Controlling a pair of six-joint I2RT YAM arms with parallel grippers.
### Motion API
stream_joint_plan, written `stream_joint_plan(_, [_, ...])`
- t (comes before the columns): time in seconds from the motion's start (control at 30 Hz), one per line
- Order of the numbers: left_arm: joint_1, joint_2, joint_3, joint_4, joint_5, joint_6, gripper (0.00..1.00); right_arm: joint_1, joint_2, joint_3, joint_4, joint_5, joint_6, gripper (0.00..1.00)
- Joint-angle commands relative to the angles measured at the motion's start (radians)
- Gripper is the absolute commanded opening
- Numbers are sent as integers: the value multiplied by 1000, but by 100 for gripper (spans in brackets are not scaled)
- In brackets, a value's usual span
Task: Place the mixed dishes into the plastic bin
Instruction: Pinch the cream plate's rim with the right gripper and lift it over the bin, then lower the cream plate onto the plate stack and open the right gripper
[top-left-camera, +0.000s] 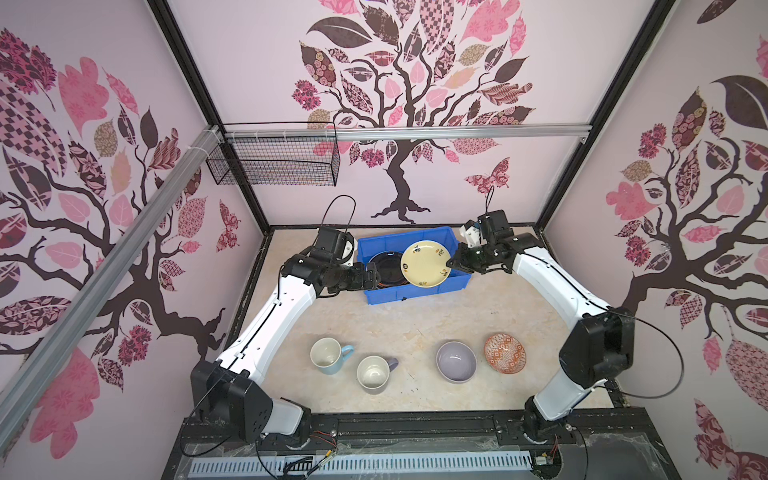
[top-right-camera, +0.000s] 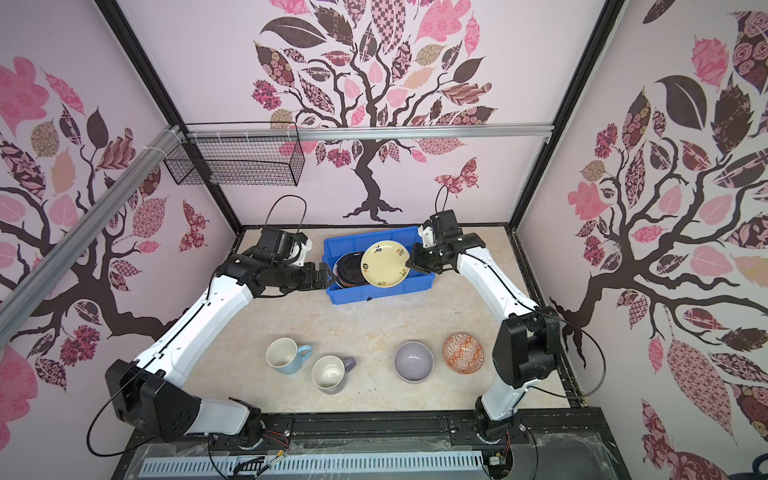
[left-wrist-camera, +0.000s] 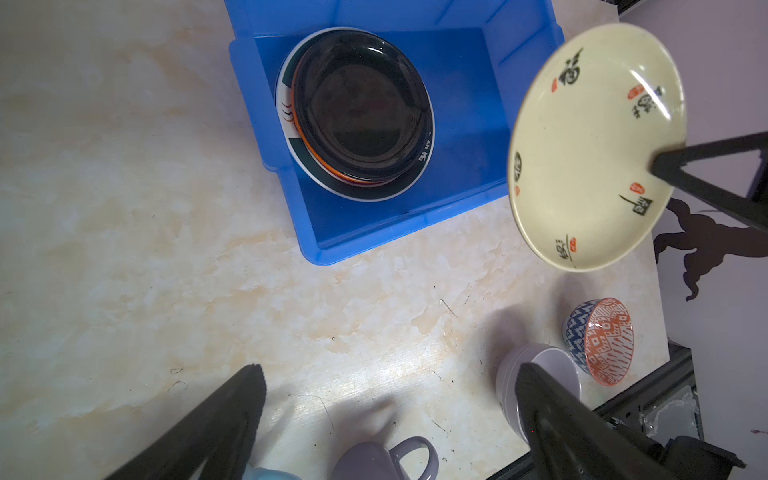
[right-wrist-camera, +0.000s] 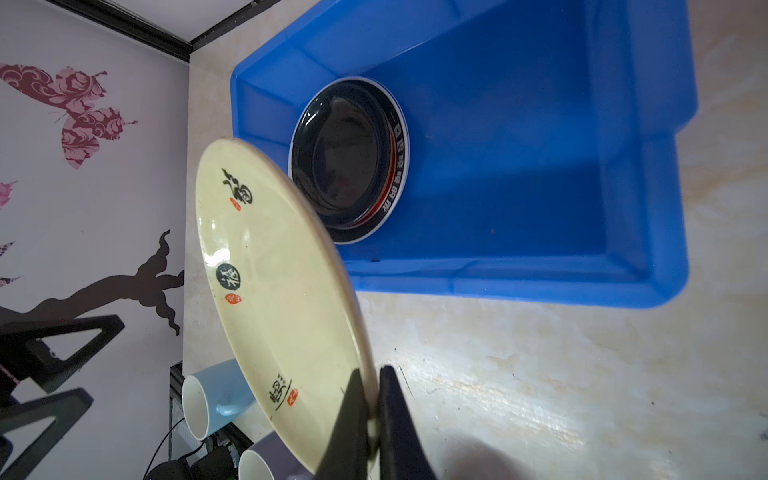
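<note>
Beige, marble-look worktop (top-left-camera: 395, 316) carries everything, and the bright blue plastic bin (top-left-camera: 399, 293) sits at its far side, between the two arms. On the far wall to the left, a black wire basket (top-left-camera: 274, 162) hangs from the rail, well apart from the bin.

Inside the bin, in its left half, lies a stack of three plates. A dark-rimmed white plate (left-wrist-camera: 332, 183) is at the bottom, an orange plate (left-wrist-camera: 324, 166) shows only as a thin edge above it, and a glossy black plate (left-wrist-camera: 361, 112) is on top.

In both top views the cream plate (top-left-camera: 426, 264) (top-right-camera: 384, 264), marked with black characters and red seals, overlaps the bin's right half. It is tilted and off the worktop. The right gripper (right-wrist-camera: 374, 399) has its jaws clamped on the plate's right rim.

The left gripper (top-right-camera: 328, 276) hangs at the bin's left wall with its jaws wide apart, nothing between them.

Along the near side, all upright and outside the bin, stand four smaller vessels. The lavender bowl (top-left-camera: 456, 360) and the orange-white patterned bowl (top-left-camera: 505, 355) are side by side on the right. The light-blue mug (top-left-camera: 328, 355) and the lavender mug (top-left-camera: 374, 374) stand close together on the left, both showing pale insides.
</note>
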Motion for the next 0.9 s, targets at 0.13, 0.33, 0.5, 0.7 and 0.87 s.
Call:
stream_joint_plan(0.13, [4, 37, 63, -15, 13, 21, 99, 4, 285, 236, 47, -60, 41, 0])
stream_joint_plan(0.33, [16, 56, 71, -26, -2, 27, 99, 34, 485, 439, 1, -79, 32, 0])
stream_joint_plan(0.5, [35, 68, 66, -26, -4, 29, 99, 66, 603, 578, -55, -86, 18, 0])
stream_joint_plan(0.7, [45, 87, 66, -25, 2, 27, 99, 79, 668, 597, -68, -94, 16, 0])
stream_joint_plan(0.87, [49, 100, 68, -25, 9, 27, 98, 86, 690, 584, -55, -98, 16, 0])
